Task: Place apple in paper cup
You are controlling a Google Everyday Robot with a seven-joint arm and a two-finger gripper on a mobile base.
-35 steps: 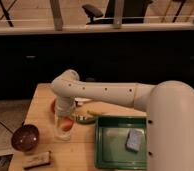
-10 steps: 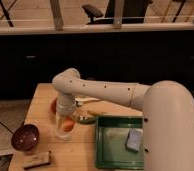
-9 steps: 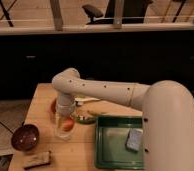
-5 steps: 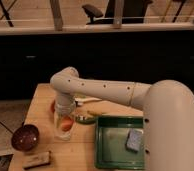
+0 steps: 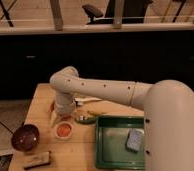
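Observation:
The apple [image 5: 63,129] is a small orange-red fruit lying inside the white paper cup [image 5: 63,135], which stands on the wooden table [image 5: 45,95] near its front left. My gripper [image 5: 61,119] hangs from the white arm just above and behind the cup. One pale finger [image 5: 52,119] shows to the cup's left. The fingers stand apart and hold nothing. The apple is free of them.
A dark reddish-brown bowl [image 5: 25,137] sits left of the cup. A brown bar [image 5: 36,160] lies at the front edge. A small pale-green cup [image 5: 85,119] is right of the gripper. A green tray [image 5: 115,155] with a grey-blue sponge [image 5: 134,140] lies to the right.
The gripper has risen a little off the cup. The apple now shows inside the cup, clear of the fingers.

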